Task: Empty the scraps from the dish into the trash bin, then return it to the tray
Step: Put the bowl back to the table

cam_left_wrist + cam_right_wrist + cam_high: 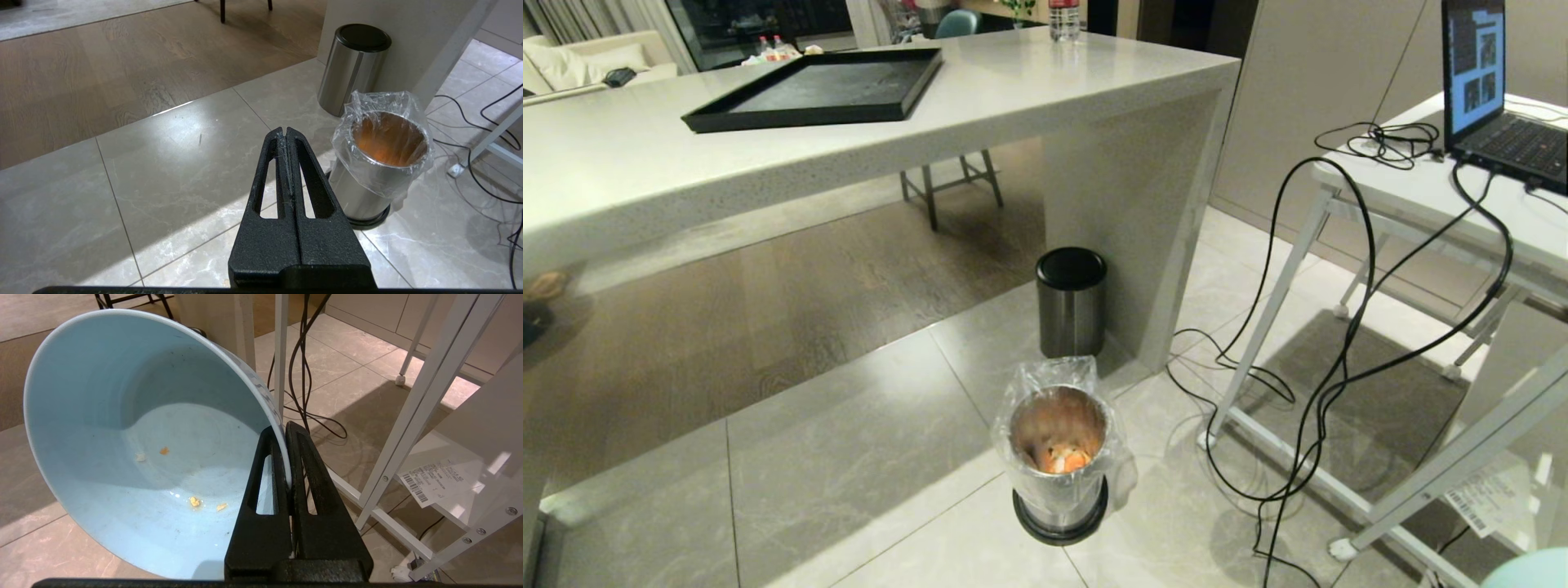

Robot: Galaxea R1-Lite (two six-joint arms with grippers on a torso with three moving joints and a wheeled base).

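The dish [122,428] is clamped by its rim in the right gripper [287,457], with open tiled floor [849,490] below. The left gripper [284,134] is pressed together, empty. 1 tray [817,86] is seen near the counter [1029,90] edge. 1 trash bin [1058,457] holding the scraps [1063,459] is set before 1 black-lidded bin [1071,302].
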